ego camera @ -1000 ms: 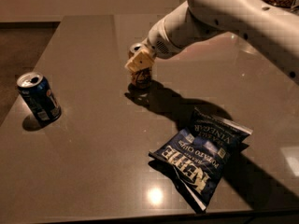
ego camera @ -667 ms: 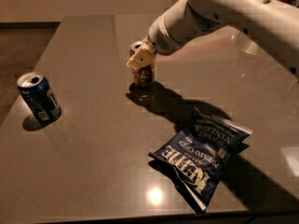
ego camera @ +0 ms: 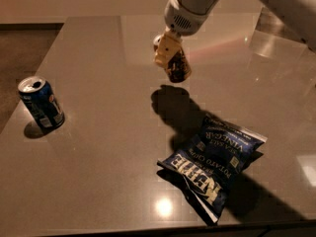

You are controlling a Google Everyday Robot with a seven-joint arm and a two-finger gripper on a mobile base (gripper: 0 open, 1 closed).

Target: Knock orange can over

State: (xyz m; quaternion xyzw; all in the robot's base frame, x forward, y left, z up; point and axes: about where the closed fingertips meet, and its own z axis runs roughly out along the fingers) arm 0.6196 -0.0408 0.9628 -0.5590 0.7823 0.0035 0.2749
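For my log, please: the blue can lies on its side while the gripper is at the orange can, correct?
Not quite: the blue can stands upright, as the camera view shows; the gripper is indeed at the orange can.

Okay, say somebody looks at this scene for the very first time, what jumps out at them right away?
First, the white arm reaching in from the top right, its gripper at the tilted orange can toward the back middle of the table, with a dark shadow beneath. Next, the blue chip bag lying front right, and the blue can standing alone near the left edge.
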